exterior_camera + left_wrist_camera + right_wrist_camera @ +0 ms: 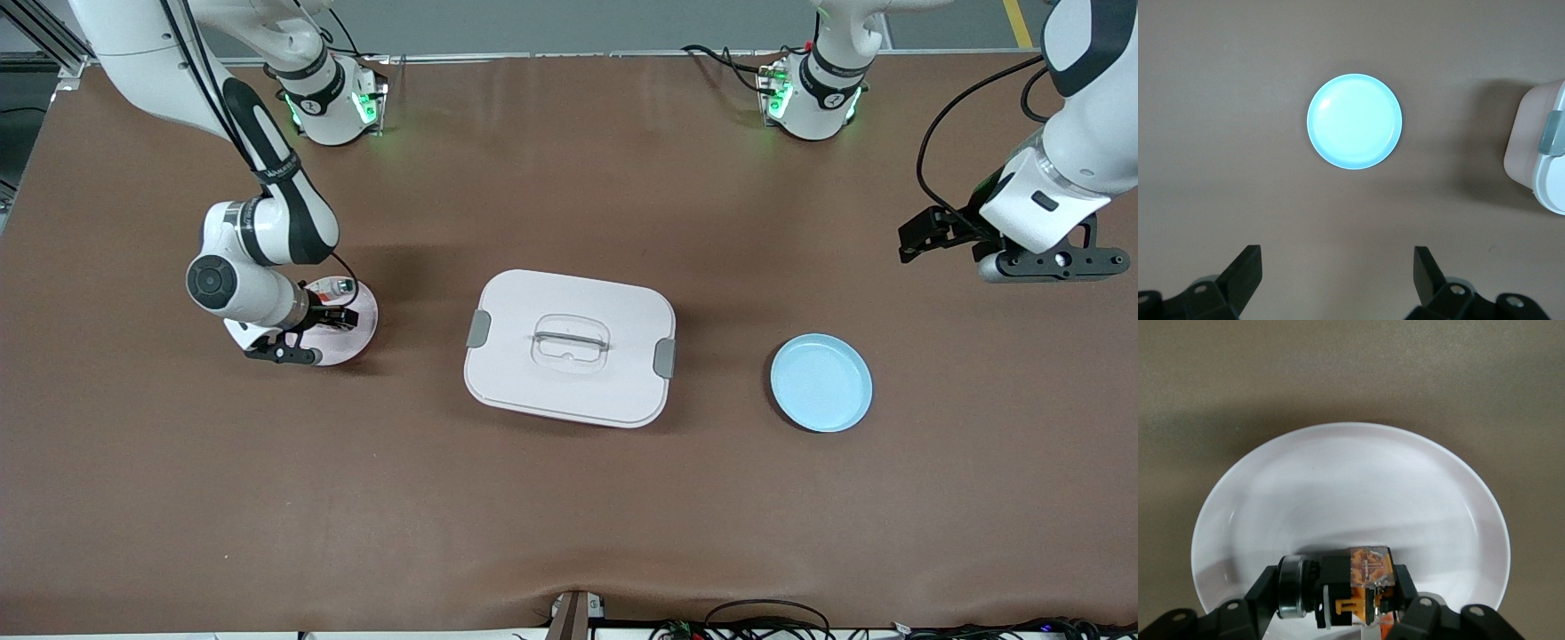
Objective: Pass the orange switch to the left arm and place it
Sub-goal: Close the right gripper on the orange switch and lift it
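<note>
The orange switch (1361, 583), orange and black with a round metal-ringed end, lies low in a white plate (1351, 480) toward the right arm's end of the table. My right gripper (1337, 590) is closing on the switch, one finger at each end. From the front, the right gripper (327, 318) is down on that plate (358, 338) and covers the switch. The box (569, 382), white with grey clips, sits mid-table. My left gripper (920, 233) waits open and empty in the air over the left arm's end of the table; its wrist view shows the gripper (1337, 267) over bare mat.
A light blue plate (821, 382) lies between the box and the left arm's end, and it also shows in the left wrist view (1354, 121) with a corner of the box (1541, 153). A small whitish part with green and red bits (339, 286) rests on the white plate's rim.
</note>
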You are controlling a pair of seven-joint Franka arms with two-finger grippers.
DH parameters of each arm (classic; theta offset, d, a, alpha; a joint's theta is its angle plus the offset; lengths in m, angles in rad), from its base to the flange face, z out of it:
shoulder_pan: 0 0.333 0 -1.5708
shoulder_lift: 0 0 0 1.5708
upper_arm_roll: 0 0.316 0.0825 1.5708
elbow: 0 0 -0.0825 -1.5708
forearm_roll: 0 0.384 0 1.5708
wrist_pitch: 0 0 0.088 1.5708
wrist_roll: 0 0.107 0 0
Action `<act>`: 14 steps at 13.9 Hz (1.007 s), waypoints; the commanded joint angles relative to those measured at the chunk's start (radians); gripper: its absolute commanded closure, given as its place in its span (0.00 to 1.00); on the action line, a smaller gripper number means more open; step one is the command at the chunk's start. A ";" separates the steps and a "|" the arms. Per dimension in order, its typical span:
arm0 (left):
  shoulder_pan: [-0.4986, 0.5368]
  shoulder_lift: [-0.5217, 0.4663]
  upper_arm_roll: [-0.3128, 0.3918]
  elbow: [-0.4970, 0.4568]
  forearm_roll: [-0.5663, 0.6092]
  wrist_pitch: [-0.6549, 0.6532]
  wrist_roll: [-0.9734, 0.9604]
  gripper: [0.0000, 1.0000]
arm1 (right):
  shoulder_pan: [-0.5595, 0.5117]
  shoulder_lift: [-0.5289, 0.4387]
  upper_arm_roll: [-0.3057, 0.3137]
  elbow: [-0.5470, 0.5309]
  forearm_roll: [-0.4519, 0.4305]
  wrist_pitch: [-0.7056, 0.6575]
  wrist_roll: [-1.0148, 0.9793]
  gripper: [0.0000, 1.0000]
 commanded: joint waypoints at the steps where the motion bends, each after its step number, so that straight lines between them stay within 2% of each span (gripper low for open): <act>1: -0.004 0.007 -0.004 -0.004 -0.015 0.025 0.007 0.00 | 0.005 -0.009 -0.001 -0.014 -0.011 0.011 0.008 1.00; 4: -0.004 0.015 -0.007 -0.004 -0.015 0.027 0.007 0.00 | -0.001 -0.017 -0.001 0.003 -0.009 -0.032 0.001 1.00; 7: -0.016 0.017 -0.007 0.001 -0.017 0.028 -0.009 0.00 | -0.006 -0.040 -0.001 0.104 0.006 -0.205 0.011 1.00; 8: -0.017 0.020 -0.007 0.005 -0.017 0.030 -0.010 0.00 | -0.006 -0.046 -0.001 0.139 0.026 -0.263 0.016 1.00; 10: -0.022 0.026 -0.007 0.013 -0.053 0.030 -0.024 0.00 | -0.007 -0.055 -0.007 0.234 0.156 -0.410 0.019 1.00; 11: -0.022 0.029 -0.007 0.014 -0.078 0.030 -0.036 0.00 | -0.015 -0.055 -0.009 0.277 0.193 -0.481 0.046 1.00; 14: -0.025 0.043 -0.007 0.043 -0.113 0.030 -0.078 0.00 | 0.000 -0.057 0.001 0.412 0.210 -0.656 0.251 1.00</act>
